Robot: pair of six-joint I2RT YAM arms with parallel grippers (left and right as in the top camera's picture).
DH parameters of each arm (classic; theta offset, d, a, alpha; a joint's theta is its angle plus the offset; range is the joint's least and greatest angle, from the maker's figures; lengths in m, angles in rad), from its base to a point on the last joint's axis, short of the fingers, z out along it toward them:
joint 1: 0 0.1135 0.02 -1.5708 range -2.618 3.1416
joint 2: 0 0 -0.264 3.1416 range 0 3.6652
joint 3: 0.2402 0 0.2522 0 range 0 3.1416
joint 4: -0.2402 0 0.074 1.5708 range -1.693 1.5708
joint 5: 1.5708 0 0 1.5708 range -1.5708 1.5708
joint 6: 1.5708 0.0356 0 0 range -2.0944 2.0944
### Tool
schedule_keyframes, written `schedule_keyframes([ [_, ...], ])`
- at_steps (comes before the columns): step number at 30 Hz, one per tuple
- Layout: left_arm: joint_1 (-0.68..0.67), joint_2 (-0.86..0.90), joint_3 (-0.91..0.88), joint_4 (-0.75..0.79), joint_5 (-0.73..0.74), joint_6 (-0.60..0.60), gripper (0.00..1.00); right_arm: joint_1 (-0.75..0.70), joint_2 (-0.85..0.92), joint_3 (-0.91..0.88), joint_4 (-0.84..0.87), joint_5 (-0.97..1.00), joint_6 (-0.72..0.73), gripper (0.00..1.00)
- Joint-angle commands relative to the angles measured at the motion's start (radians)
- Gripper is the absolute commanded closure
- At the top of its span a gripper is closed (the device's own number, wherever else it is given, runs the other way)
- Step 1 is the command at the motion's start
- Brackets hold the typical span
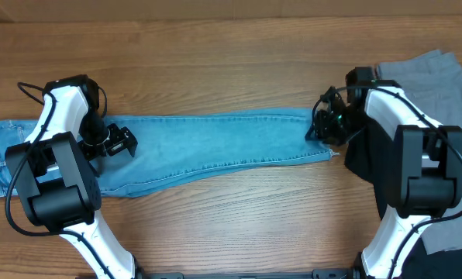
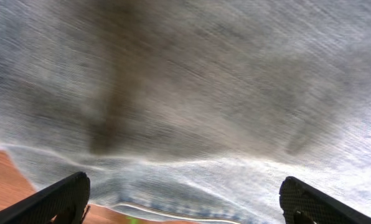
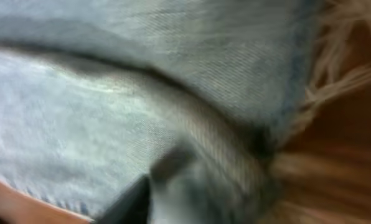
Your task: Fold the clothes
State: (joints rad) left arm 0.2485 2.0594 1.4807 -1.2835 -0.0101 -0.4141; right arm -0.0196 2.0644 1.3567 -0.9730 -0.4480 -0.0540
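Left end effector (image 1: 124, 142) spread over jeans (image 1: 215, 143) upper leg; right end effector (image 1: 324, 128) at frayed hem (image 3: 338, 81), grip unclear.

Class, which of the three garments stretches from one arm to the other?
The light blue jeans, laid out lengthwise; the grey garment and black garment lie by the right arm.

White arms (image 1: 392, 105), bulky black joints (image 1: 56, 186)

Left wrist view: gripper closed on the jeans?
No, the left gripper is open, its fingers standing wide apart over the jeans.
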Motion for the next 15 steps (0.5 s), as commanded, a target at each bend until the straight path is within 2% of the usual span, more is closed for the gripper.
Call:
schedule_keyframes([
  [1, -0.008, -0.004, 0.013, -0.002, 0.017, 0.018, 0.0, 0.021, 0.027, -0.021, -0.005, -0.043, 0.022, 0.88],
  [3, -0.008, -0.004, 0.013, -0.002, 0.033, 0.018, 0.0, 0.02, 0.027, -0.021, -0.005, -0.043, 0.058, 0.96],
  [6, -0.008, -0.004, 0.013, -0.004, 0.038, 0.019, 0.0, 0.011, 0.026, -0.018, -0.008, -0.031, 0.091, 0.96],
  [9, -0.008, -0.005, 0.013, -0.002, 0.084, 0.079, 0.0, -0.026, 0.023, 0.027, -0.055, 0.067, 0.153, 0.96],
  [11, -0.008, -0.005, 0.016, 0.005, 0.191, 0.168, 0.0, -0.067, 0.013, 0.095, -0.126, 0.14, 0.213, 0.96],
  [15, -0.009, -0.016, 0.026, 0.019, 0.385, 0.293, 0.0, -0.089, -0.018, 0.189, -0.205, 0.149, 0.235, 0.96],
])
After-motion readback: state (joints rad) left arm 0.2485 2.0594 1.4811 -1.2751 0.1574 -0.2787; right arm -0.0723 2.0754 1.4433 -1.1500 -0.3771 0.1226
